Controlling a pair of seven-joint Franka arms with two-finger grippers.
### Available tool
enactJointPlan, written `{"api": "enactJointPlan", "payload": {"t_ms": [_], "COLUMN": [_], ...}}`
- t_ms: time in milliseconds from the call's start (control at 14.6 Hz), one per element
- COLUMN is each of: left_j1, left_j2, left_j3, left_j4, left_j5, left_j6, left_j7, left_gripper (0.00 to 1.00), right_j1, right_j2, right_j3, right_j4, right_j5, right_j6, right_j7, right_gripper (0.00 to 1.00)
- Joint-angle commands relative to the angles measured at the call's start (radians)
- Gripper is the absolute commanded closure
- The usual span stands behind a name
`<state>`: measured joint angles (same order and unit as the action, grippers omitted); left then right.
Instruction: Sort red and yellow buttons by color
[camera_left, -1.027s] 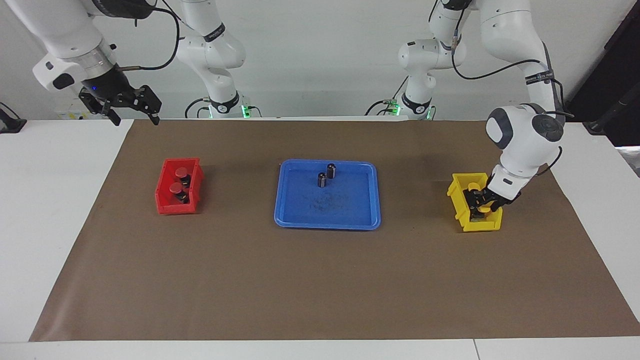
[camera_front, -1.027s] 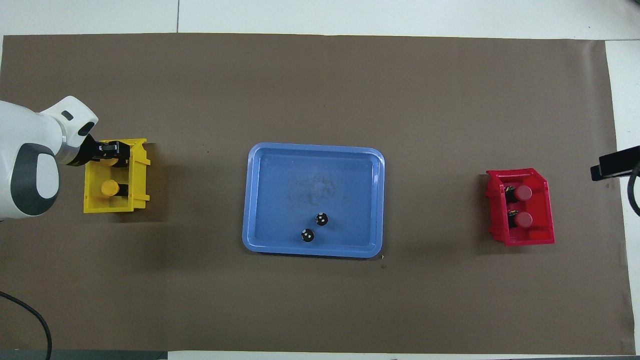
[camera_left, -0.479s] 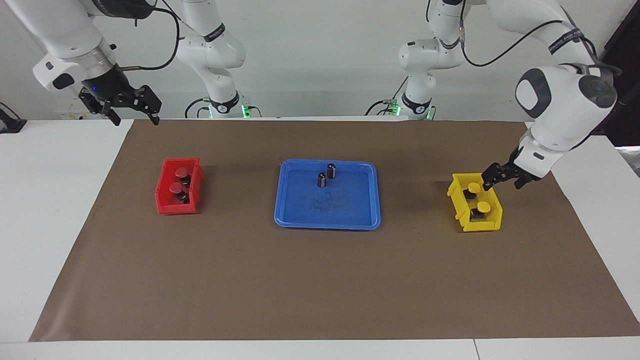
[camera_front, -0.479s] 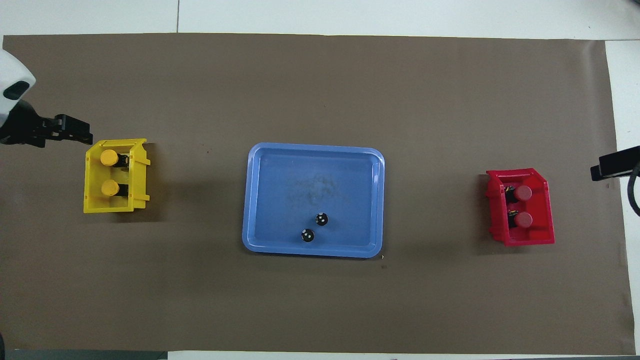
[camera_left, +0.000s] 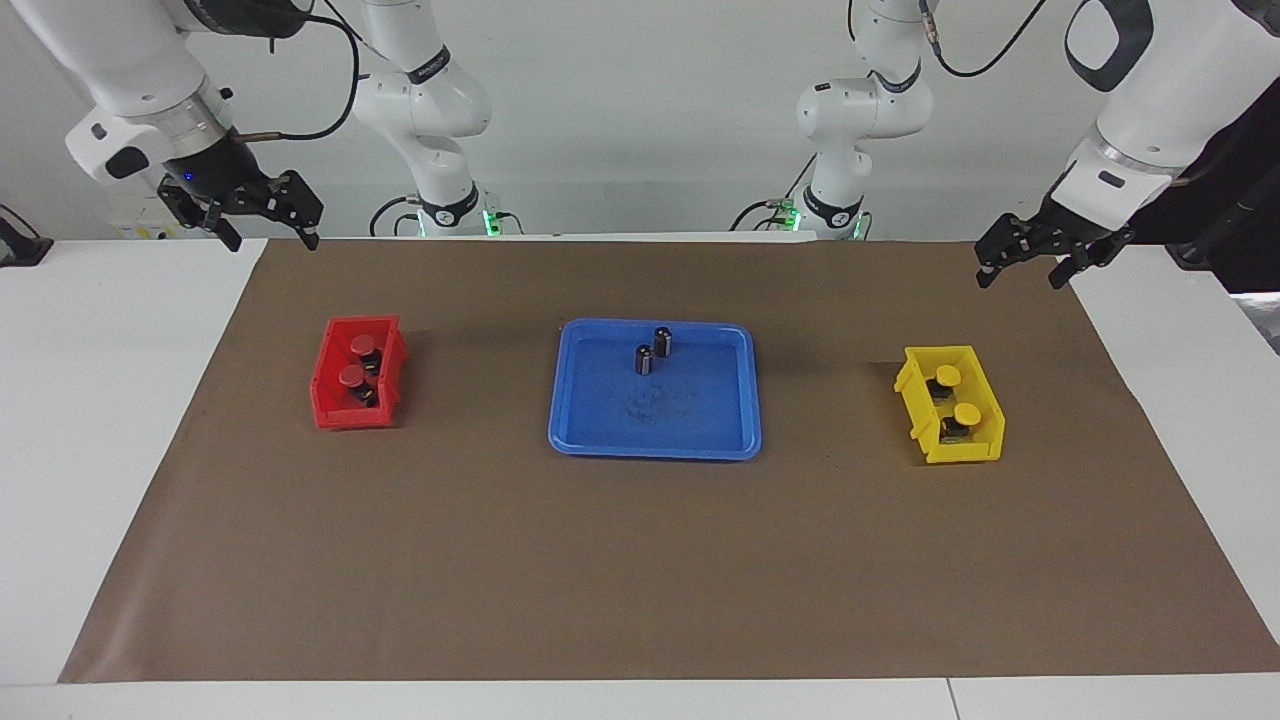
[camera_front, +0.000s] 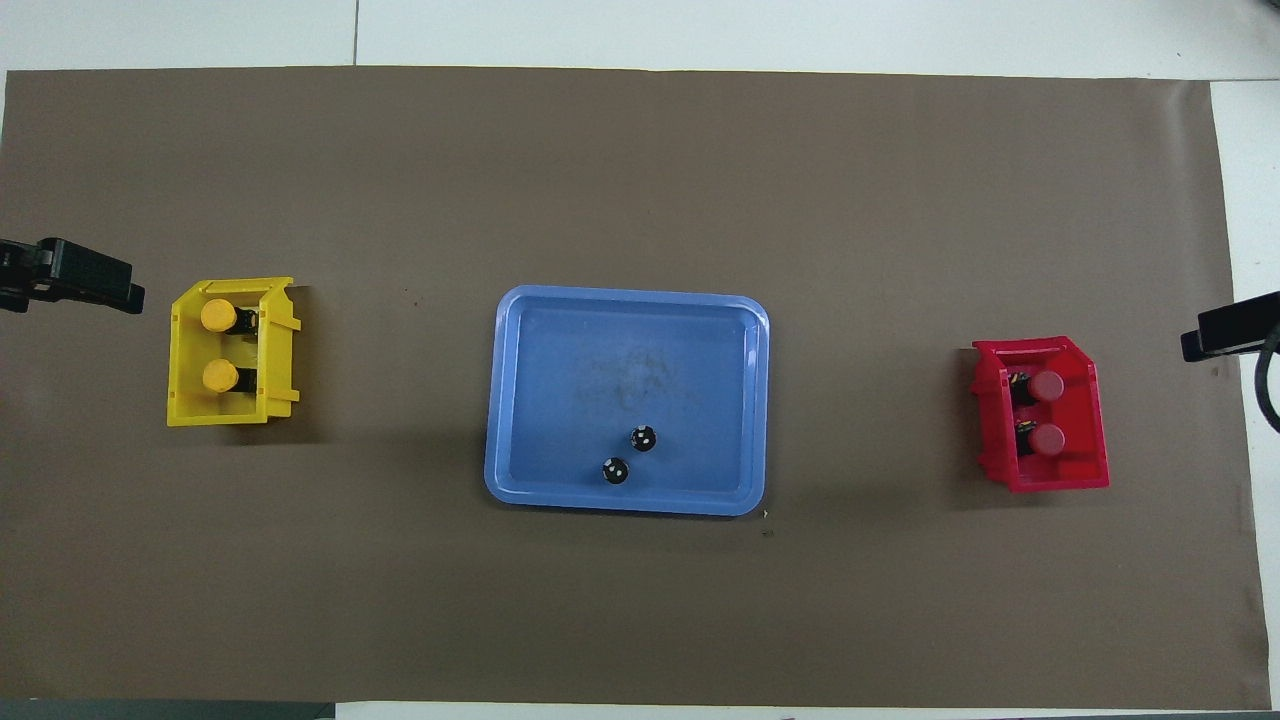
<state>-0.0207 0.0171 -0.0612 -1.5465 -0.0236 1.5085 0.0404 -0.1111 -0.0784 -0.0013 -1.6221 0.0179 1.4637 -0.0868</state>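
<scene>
Two yellow-capped push-buttons sit in the yellow plastic bin, two red-capped push-buttons in the red plastic bin. Both empty tools, left tool and right tool, hang wide open over the brown mat's two short ends; the mat lies bare toward its edges.

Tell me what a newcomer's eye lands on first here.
The blue tray at the middle of the brown mat, with two dark cylinders standing in it. Then the red bin holding two red buttons toward the right arm's end, and the yellow bin holding two yellow buttons toward the left arm's end.
</scene>
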Motion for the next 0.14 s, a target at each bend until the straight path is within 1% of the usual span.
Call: {"api": "enactJointPlan", "payload": {"t_ms": [0, 68], "left_j1": [-0.001, -0.001], "left_j2": [0.015, 0.017], "left_j3": [-0.006, -0.006], "left_j4": [0.038, 0.046], "left_j5": [-0.022, -0.024], "left_j6": [-0.033, -0.033], "left_j7": [-0.007, -0.013], "left_gripper": [0.00, 0.00], "right_j1": [-0.007, -0.007], "right_j2": [-0.006, -0.006], "right_j3": [0.006, 0.006], "right_j4": [-0.001, -0.001], "right_j5": [0.004, 0.004], "right_j6": [-0.014, -0.014], "right_j7": [0.012, 0.013], "right_gripper": [0.00, 0.00]}}
